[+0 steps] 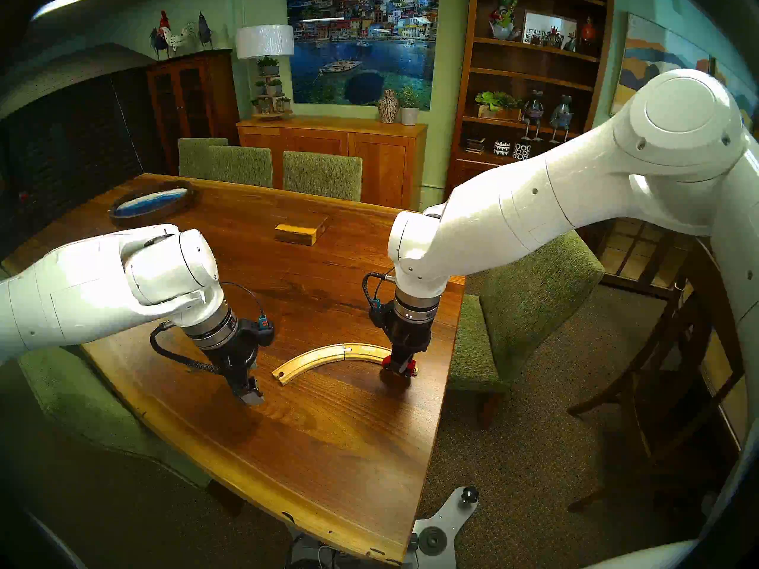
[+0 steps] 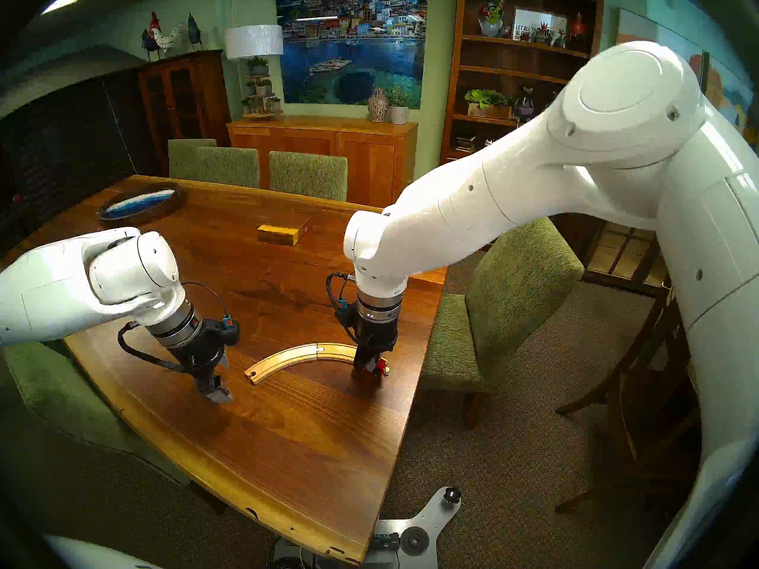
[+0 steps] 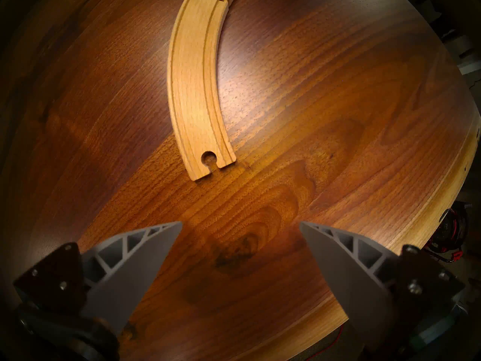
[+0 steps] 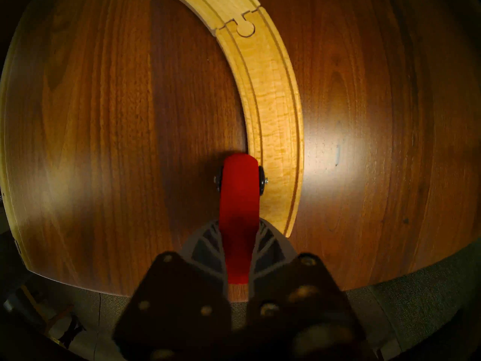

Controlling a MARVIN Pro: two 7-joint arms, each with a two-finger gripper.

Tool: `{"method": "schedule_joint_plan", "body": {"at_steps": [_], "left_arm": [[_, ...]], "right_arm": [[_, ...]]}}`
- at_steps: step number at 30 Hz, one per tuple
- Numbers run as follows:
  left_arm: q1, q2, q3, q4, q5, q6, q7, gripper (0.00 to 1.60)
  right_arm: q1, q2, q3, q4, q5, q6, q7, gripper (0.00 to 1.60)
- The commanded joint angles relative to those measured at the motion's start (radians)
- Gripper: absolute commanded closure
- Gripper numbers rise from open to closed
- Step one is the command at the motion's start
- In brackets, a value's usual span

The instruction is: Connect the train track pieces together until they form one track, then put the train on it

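— Two curved pieces lie locked into one track on the table, the peg seated in its hole at the seam. Where do we have the train?

— Our right gripper is clamped on it, at the track's right end; one wheel overlaps the inner edge, and whether it sits in the grooves we cannot tell.

— And our left gripper?

— Jaws wide apart, empty, above bare wood near the track's hole end.

Green walls, harbour picture, sideboard, bookshelf, lamp, green chairs round a wooden table, carpet
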Motion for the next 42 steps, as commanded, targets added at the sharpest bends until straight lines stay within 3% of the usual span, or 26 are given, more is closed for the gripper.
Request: {"method": "schedule_joint_plan", "body": {"at_steps": [1, 42], "left_arm": [[-0.035, 0.0, -0.021, 0.002, 0.002, -0.002, -0.005, 0.0], [-0.035, 0.0, -0.021, 0.002, 0.002, -0.002, -0.005, 0.0]], "right_arm": [[0.015, 0.011, 0.007, 0.025, 0.011, 0.0, -0.004, 1.6], [0.009, 0.016, 0.002, 0.026, 0.038, -0.028, -0.039, 1.6]]}}
